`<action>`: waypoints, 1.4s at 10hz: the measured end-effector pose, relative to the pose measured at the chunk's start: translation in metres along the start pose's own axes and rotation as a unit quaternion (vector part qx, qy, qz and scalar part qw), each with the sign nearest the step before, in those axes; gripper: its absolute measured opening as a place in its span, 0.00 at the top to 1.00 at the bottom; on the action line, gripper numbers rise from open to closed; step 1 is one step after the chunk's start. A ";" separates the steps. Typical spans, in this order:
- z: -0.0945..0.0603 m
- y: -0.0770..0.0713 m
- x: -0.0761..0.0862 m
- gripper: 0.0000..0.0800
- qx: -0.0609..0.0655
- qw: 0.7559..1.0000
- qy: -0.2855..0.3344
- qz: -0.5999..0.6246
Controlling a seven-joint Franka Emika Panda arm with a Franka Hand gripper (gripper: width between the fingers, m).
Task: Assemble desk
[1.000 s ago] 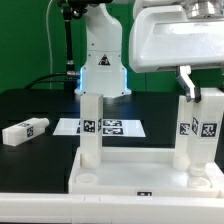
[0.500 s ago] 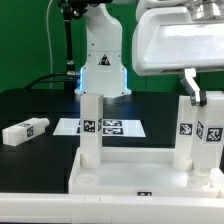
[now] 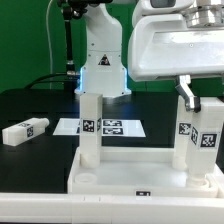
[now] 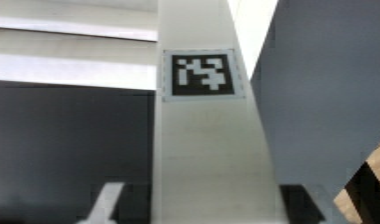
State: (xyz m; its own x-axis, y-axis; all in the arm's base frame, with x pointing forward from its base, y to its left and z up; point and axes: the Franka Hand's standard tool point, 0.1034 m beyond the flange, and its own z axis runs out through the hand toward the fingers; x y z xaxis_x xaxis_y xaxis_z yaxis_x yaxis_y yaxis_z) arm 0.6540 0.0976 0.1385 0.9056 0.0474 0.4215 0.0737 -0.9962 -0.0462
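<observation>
Your pincer (image 4: 201, 203) is pinching a white leg (image 3: 200, 138) near its top, with a finger (image 4: 109, 205) on each side. That leg stands upright at the tabletop's (image 3: 120, 186) near corner on the exterior view's right, though you can't tell if it's fully seated. Two more legs stand upright at the far corners. A fourth leg (image 3: 25, 130) lies loose on the black table (image 3: 40, 105), toward its edge on the exterior view's left. The marker board (image 3: 118, 127) lies just behind the tabletop.

Four legs (image 3: 25, 130) (image 3: 91, 128) (image 3: 200, 140), one tabletop (image 3: 130, 178), one marker board (image 3: 112, 127).
</observation>
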 end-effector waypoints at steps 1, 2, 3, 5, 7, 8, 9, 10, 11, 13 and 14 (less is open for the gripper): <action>0.002 -0.001 -0.002 0.64 0.000 1.000 -0.002 -0.001; 0.004 -0.001 -0.003 0.64 0.000 1.000 -0.002 -0.001; 0.005 -0.002 -0.004 0.64 -0.001 1.000 0.003 -0.002; 0.005 -0.005 -0.009 0.64 -0.006 1.000 0.021 -0.004; 0.006 -0.005 -0.011 0.64 -0.008 1.000 0.029 -0.005; 0.005 -0.005 -0.012 0.64 -0.009 0.999 0.036 -0.006; 0.005 -0.005 -0.011 0.64 -0.009 0.999 0.035 -0.006; 0.005 -0.005 -0.011 0.49 -0.009 0.999 0.035 -0.006; 0.005 -0.005 -0.011 0.49 -0.009 0.999 0.035 -0.006; 0.005 -0.005 -0.011 0.21 -0.009 0.999 0.035 -0.006; 0.005 -0.005 -0.011 0.19 -0.009 0.999 0.035 -0.006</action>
State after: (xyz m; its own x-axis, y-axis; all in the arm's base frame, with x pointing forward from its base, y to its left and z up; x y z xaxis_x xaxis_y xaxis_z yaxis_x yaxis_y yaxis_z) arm 0.6455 0.1023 0.1291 0.8728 0.0543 0.4850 0.0759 -0.9968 -0.0250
